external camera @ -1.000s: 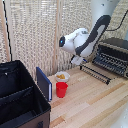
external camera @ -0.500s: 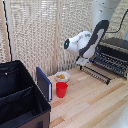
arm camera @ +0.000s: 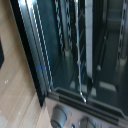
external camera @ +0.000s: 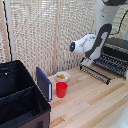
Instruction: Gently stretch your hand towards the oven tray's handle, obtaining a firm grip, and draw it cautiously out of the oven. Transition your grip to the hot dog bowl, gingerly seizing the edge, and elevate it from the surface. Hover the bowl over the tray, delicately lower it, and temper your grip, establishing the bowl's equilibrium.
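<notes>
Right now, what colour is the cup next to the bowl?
Red. The cup shows best in the exterior view, beside the hot dog bowl.

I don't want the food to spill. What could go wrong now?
1. The red cup stands right beside the hot dog bowl; reaching for the bowl might knock it over.
2. The oven tray is thin bars, so the bowl might sit wobbly.
3. The gripper isn't closed on the oven tray's handle, so a grab could miss.

arm [external camera: 102, 30]: white, reaches down from the exterior view's upper right, bent at the elbow
wrist [external camera: 82, 46]: angled low toward the exterior view's left
jaws: hidden in both views, state unclear
</notes>
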Tool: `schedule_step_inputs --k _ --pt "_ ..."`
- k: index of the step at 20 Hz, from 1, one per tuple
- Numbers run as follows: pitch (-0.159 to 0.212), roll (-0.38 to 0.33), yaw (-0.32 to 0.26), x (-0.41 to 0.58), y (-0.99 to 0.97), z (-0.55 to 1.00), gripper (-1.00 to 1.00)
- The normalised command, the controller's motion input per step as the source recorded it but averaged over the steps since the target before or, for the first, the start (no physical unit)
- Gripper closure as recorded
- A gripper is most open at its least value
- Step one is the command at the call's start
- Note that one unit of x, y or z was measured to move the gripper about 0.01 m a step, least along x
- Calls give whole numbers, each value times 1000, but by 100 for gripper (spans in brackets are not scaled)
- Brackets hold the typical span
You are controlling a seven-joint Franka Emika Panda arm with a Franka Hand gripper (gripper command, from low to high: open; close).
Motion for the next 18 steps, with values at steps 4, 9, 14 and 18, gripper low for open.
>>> schedule_step_inputs --k 4,9,14,18 --pt "31 -1 301 0 -375 -3 -100" --pt "23 -5 223 -133 -490 0 -100" --pt "22 -3 193 -154 -580 0 -100" --pt "21 21 178 -129 -591 0 -100"
